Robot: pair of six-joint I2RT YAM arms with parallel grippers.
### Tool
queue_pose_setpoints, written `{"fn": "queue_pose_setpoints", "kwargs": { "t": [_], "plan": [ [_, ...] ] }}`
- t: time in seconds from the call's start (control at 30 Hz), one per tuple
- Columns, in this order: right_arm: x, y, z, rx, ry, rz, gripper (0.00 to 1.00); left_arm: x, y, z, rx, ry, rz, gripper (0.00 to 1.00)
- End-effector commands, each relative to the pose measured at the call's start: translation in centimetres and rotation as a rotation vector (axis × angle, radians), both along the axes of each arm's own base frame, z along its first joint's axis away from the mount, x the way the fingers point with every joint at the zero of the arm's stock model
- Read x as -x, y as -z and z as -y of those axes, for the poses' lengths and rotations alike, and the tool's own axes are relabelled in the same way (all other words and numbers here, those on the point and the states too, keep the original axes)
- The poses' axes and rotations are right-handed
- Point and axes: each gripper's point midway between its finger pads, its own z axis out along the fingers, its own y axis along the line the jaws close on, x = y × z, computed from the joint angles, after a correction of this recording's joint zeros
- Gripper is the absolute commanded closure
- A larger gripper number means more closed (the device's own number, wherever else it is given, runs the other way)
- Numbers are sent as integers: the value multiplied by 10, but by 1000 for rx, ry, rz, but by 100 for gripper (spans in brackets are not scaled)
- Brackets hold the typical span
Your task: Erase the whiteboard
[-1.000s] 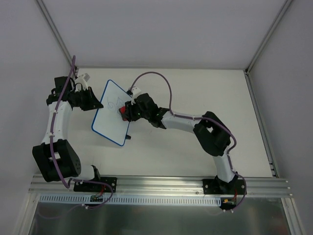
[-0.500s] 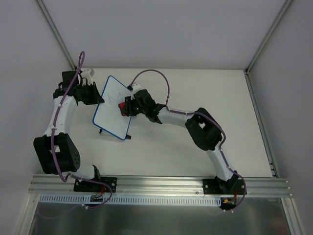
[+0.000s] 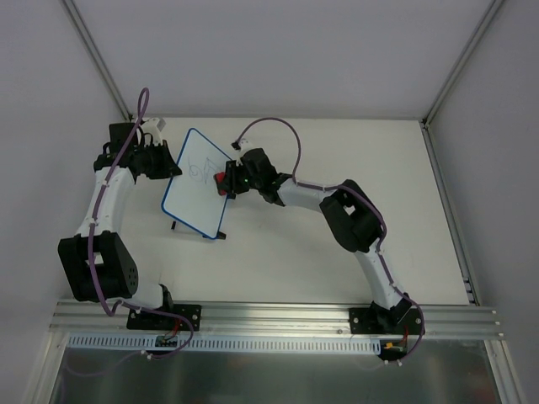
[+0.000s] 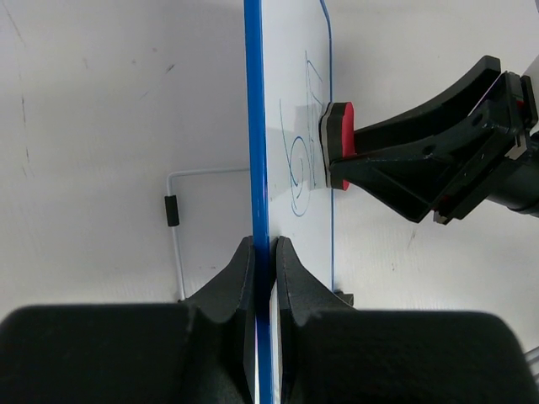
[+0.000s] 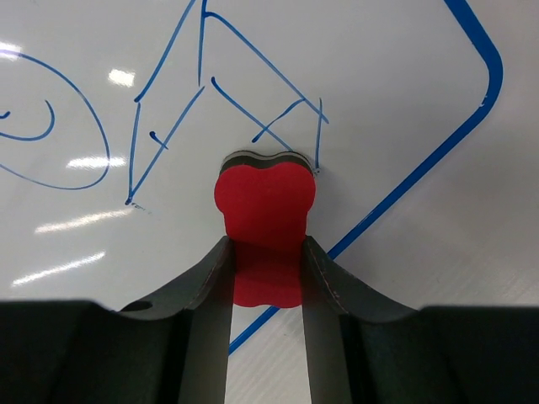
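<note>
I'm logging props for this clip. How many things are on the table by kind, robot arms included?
whiteboard: 1
red eraser: 1
robot arms: 2, left arm and right arm
Total: 4

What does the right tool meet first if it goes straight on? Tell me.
The whiteboard: the right tool points at its face, and the eraser it holds seems already pressed against it.
</note>
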Motion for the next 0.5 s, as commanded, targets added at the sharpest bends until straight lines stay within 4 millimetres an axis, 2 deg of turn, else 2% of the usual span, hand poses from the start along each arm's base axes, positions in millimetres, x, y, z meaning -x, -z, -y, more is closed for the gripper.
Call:
{"fn": "queue_pose_setpoints", "kwargs": {
  "t": [0.0,0.1,0.3,0.47],
  "plan": [
    [21,-15,-15,11,-105,23,100,86,73,32,16,151,-395,100],
    [44,-35,-36,-18,-182,55,100,91,70,34,12,159,-389,100],
    [75,-70,-60,-47,-264,121,100,97,66,33,4,149,-394,100],
    [81,-87,-65,-59,-276,150,100,102,61,35,15,152,-401,100]
  ]
}}
